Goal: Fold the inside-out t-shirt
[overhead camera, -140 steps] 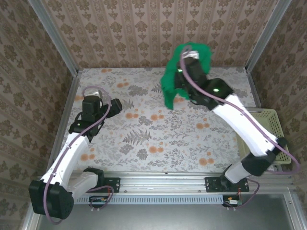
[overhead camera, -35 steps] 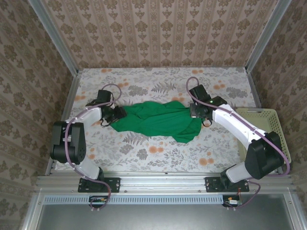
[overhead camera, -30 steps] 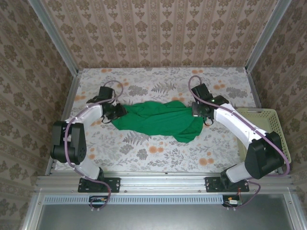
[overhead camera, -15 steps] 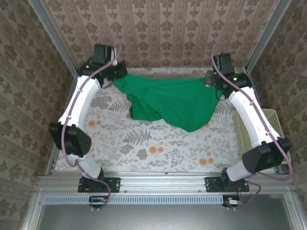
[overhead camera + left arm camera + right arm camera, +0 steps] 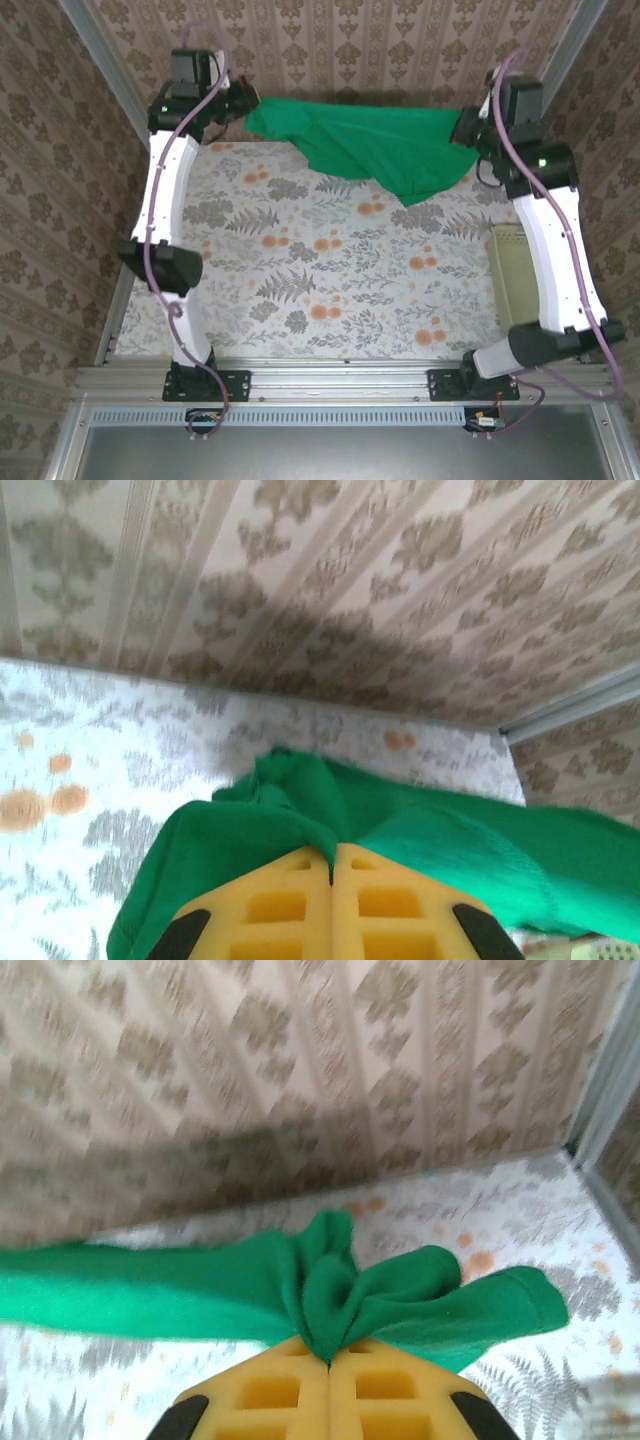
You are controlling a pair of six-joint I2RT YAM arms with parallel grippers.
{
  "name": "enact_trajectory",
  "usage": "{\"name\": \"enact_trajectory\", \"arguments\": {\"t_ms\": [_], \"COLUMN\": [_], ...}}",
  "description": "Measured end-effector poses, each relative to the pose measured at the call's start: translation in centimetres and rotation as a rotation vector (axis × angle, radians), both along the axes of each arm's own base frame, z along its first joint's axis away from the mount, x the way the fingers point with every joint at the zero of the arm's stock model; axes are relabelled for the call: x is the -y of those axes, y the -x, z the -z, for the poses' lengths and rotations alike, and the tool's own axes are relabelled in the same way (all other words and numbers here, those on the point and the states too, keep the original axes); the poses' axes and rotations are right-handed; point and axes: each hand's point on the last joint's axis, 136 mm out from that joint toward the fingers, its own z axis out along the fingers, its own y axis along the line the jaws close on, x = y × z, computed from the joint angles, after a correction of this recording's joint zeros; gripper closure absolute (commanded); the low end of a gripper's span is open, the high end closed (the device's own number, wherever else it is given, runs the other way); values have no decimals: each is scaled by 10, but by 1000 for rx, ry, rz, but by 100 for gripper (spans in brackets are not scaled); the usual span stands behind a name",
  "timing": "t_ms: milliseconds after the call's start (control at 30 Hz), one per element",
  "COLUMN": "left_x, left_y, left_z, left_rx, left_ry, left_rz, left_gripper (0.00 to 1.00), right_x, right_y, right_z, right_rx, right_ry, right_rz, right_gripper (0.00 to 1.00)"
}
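The bright green t-shirt (image 5: 370, 140) hangs stretched in the air at the back of the table, sagging to a point at its lower right. My left gripper (image 5: 243, 108) is shut on its left end, high at the back left. My right gripper (image 5: 467, 128) is shut on its right end, high at the back right. In the left wrist view the yellow fingers (image 5: 290, 905) pinch a fold of the t-shirt (image 5: 450, 840) at the left gripper (image 5: 331, 852). In the right wrist view the t-shirt (image 5: 330, 1280) bunches above the right gripper (image 5: 330, 1358).
A pale yellow-green basket (image 5: 515, 275) stands at the table's right edge, partly behind my right arm. The floral tablecloth (image 5: 320, 270) lies bare below the hanging cloth. Patterned walls (image 5: 340, 50) close in the back and both sides.
Both arms have risen and spread apart toward the back corners, lifting the t-shirt off the table and stretching it between them. The left gripper closed on the cloth just before the lift.
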Motion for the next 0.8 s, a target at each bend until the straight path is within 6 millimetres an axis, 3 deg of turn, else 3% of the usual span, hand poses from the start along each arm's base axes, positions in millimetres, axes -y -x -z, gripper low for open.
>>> {"name": "enact_trajectory", "arguments": {"t_ms": [100,200,300,367,400,467,567,633,700,800], "left_x": [-8,-19,-32,-41,-46,-57,-70,-76,-78,-76], "left_y": [30,54,78,98,109,138,179,195,199,192], "left_z": [27,66,125,178,204,255,306,319,319,309], "left_rx": [-40,-90,-193,-294,-349,-470,-603,-641,-639,-588], "left_ry": [-19,-46,-85,-123,-151,-211,-263,-275,-275,-258], "left_rz": [-11,-36,-66,-90,-103,-124,-138,-145,-149,-152], "left_gripper": [100,100,100,100,100,100,100,100,100,100], "right_x": [-30,-56,-77,-89,-94,-104,-113,-114,-118,-124], "right_y": [24,37,51,67,76,95,103,94,72,22], "right_z": [44,105,185,238,261,300,319,313,294,258], "right_rx": [-81,-206,-387,-514,-571,-678,-734,-717,-664,-560], "right_ry": [22,47,61,65,69,82,104,116,115,92], "right_rz": [-100,-171,-220,-242,-249,-266,-273,-265,-254,-228], "right_gripper": [100,100,100,97,89,63,35,30,26,25]}}
